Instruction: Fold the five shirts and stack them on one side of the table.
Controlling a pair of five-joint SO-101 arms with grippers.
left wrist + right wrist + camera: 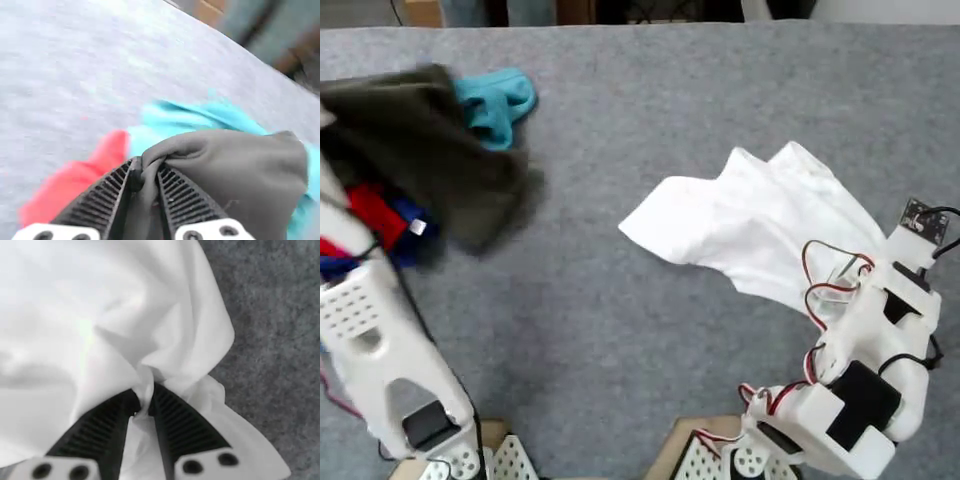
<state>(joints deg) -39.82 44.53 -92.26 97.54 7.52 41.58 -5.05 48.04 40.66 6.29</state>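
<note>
A white shirt (760, 225) lies crumpled on the grey table at the right; my right gripper (143, 405) is shut on a pinched fold of the white shirt (125, 315), the arm (865, 370) standing at its near edge. At the far left a dark grey shirt (420, 150) hangs lifted above a pile. My left gripper (146, 176) is shut on a bunched fold of the dark grey shirt (235, 170). Under it lie a teal shirt (495, 105), a red shirt (370, 215) and a blue shirt (410, 215).
The grey felt table (620, 350) has free room across its middle and front. The left arm's white body (380, 350) stands at the front left. Furniture legs and boxes show beyond the table's far edge (520, 12).
</note>
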